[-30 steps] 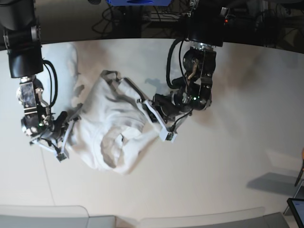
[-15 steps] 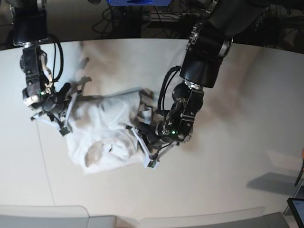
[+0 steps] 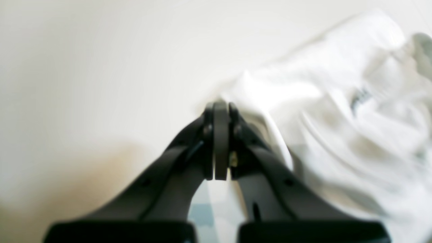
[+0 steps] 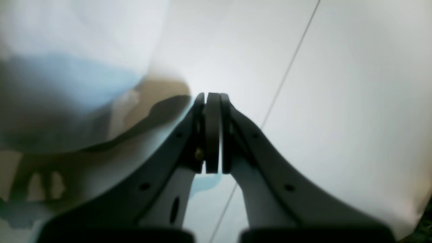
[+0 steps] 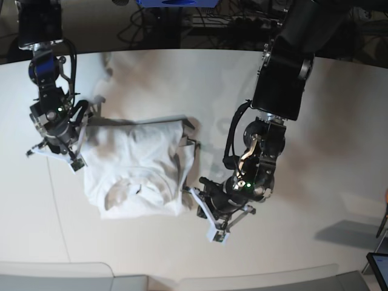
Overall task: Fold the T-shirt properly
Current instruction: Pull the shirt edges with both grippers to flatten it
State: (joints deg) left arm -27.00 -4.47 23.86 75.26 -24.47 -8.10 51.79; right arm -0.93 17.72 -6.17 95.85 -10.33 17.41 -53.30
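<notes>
soft wrinkled cloth t-shirt (image 5: pixel 136 170); smooth matt tabletop (image 5: pixel 315 151).

Base view: the T-shirt (image 5: pixel 138 167) is lying bunched on the bench (image 5: pixel 315 151), left of centre. The right claw (image 5: pixel 74 162) is sitting at the garment's left edge, towards the far corner. The left claw (image 5: pixel 206 219) is sitting just beside its near right corner, with that arm reaching in from behind.

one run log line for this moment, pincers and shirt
left pincer: shut, beside shirt edge | right pincer: shut, empty | wrinkled white cotton T-shirt: lying bunched on off-white tabletop
</notes>
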